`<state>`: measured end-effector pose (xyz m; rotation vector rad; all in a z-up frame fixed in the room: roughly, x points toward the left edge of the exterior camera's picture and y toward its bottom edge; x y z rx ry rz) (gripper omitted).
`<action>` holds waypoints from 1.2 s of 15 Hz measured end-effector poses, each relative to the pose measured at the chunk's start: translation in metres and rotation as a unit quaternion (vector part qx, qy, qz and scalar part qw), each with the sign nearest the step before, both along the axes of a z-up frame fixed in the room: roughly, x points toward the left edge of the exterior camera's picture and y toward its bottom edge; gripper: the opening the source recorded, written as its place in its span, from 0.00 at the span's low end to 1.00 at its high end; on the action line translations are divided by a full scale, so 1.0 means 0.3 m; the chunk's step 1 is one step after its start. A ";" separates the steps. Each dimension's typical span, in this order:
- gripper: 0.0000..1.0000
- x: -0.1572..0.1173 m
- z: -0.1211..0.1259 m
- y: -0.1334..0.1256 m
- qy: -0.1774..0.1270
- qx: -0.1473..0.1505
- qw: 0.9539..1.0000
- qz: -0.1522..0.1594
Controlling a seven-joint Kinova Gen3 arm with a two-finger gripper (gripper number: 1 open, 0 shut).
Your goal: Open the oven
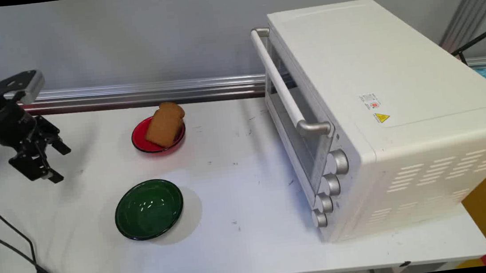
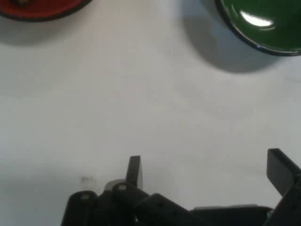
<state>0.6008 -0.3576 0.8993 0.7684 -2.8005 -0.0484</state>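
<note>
1. White table (image 1: pixel 244 243) fills most of the main view, scuffed with small dark marks. A grey wall (image 1: pixel 127 40) and a metal rail (image 1: pixel 145 92) run behind it.
2. A white toaster oven (image 1: pixel 375 74) stands on the table's right side. Its door is closed, with a long bar handle (image 1: pixel 280 84) across the top and four silver knobs (image 1: pixel 331 185) in a row beside it.
3. The black gripper (image 1: pixel 59 163) hangs above the table's left side, well apart from everything on it. In the hand view its fingers (image 2: pixel 134 169) are spread wide with only bare tabletop between them; it holds nothing.
4. A green bowl (image 1: pixel 149 209) sits empty, nearer the table's front edge than the plate. Of the things on the table it lies about as near the gripper as the plate does.
5. A red plate (image 1: pixel 138 142) sits behind the bowl, toward the rail.
6. A brown slice of bread (image 1: pixel 164 124) lies on that plate, overhanging its far rim.
7. A black cable (image 1: pixel 17 247) trails across the table's front left corner.
</note>
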 end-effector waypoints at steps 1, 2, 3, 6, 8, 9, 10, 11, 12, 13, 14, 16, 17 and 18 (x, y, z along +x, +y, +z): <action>1.00 -0.003 0.006 -0.001 0.003 -0.002 1.000 -0.002; 1.00 -0.008 0.013 -0.003 0.006 -0.006 1.000 -0.004; 1.00 -0.014 0.019 -0.006 0.009 -0.011 1.000 -0.007; 1.00 -0.037 0.039 -0.024 0.018 -0.034 0.999 -0.018; 1.00 -0.060 0.050 -0.047 0.023 -0.056 0.998 -0.033; 1.00 -0.071 0.053 -0.060 0.024 -0.066 0.997 -0.041; 1.00 -0.082 0.054 -0.073 0.025 -0.074 0.996 -0.050; 1.00 -0.099 0.053 -0.093 0.026 -0.087 0.994 -0.063; 1.00 -0.114 0.050 -0.110 0.028 -0.097 0.992 -0.075; 1.00 -0.127 0.047 -0.124 0.030 -0.105 0.990 -0.086; 1.00 -0.140 0.042 -0.138 0.032 -0.112 0.989 -0.096; 1.00 -0.163 0.035 -0.159 0.036 -0.124 0.985 -0.112; 1.00 -0.173 0.033 -0.165 0.039 -0.128 0.984 -0.117; 1.00 -0.188 0.031 -0.177 0.043 -0.134 0.983 -0.122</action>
